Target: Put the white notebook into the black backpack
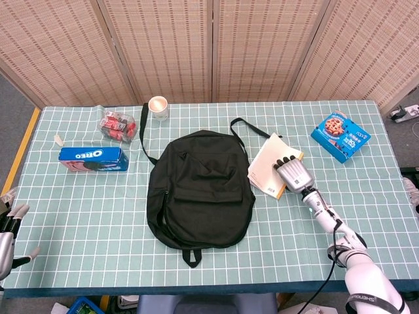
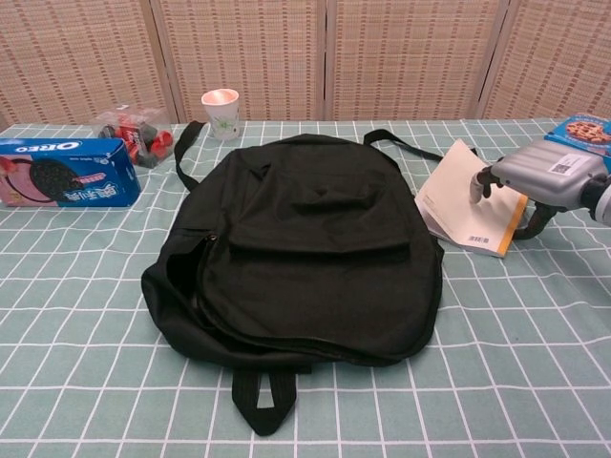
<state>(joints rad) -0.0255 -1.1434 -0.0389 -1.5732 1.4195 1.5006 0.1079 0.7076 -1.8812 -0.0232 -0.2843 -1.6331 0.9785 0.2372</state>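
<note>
The black backpack [image 1: 200, 190] [image 2: 305, 248] lies flat in the middle of the table with its zipper side toward the left. Just right of it, the white notebook [image 1: 267, 167] [image 2: 456, 202], yellow along its right edge, lies touching the backpack's side. My right hand [image 1: 292, 175] [image 2: 546, 179] presses on the notebook's right edge, fingers on the cover and thumb curled at the yellow edge. My left hand [image 1: 8, 229] hangs off the table's near left corner, fingers apart and holding nothing; the chest view does not show it.
A blue Oreo box [image 1: 93, 159] [image 2: 65, 172], a bag of red snacks [image 1: 117, 125] and a paper cup [image 1: 158, 106] [image 2: 221, 113] stand at the back left. A blue cookie box [image 1: 340, 135] sits at the back right. Backpack straps [image 1: 252, 129] trail toward the back.
</note>
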